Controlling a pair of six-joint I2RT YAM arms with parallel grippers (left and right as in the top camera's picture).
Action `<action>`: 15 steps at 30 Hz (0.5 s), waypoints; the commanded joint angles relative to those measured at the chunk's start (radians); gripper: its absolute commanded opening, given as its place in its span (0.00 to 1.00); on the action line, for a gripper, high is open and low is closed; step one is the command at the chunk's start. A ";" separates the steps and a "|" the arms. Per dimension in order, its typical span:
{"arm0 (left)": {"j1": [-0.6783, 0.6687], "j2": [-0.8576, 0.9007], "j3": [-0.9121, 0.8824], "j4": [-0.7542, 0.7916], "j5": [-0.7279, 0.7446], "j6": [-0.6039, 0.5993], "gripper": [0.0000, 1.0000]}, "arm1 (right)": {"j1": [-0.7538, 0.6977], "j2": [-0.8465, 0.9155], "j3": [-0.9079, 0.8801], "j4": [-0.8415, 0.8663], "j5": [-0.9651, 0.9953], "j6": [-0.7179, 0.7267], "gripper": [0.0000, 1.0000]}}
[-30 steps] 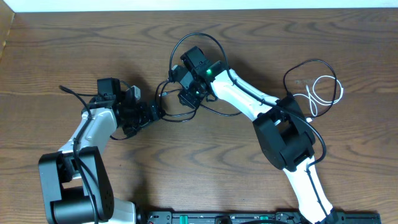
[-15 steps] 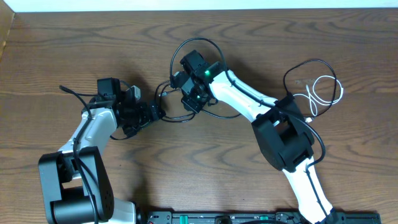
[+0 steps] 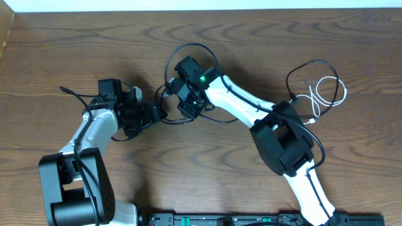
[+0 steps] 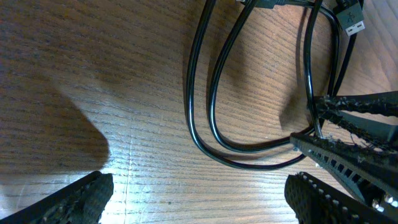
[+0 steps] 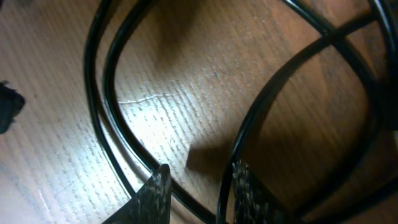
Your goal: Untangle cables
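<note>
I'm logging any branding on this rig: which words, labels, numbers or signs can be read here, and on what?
No text can be read in any view.
USB plug of the black cable: any marking is too blurred to read.
Black rail at the overhead view's bottom edge: small green marks, too small to read.

Brown wood-grain table (image 3: 75, 56); white strip (image 3: 188, 5) along far edge; black rail (image 3: 220, 220) at near edge.
</note>
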 commanded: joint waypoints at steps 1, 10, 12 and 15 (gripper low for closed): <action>0.004 0.006 -0.004 -0.003 -0.006 0.002 0.93 | 0.001 0.013 0.000 0.000 0.029 -0.001 0.28; 0.004 0.006 -0.004 -0.003 -0.006 0.002 0.93 | 0.000 0.013 -0.074 0.079 0.028 0.013 0.26; 0.004 0.006 -0.004 -0.003 -0.006 0.002 0.93 | 0.000 0.013 -0.096 0.102 0.028 0.033 0.15; 0.004 0.006 -0.004 -0.003 -0.006 0.002 0.93 | 0.000 0.013 -0.103 0.105 0.028 0.036 0.01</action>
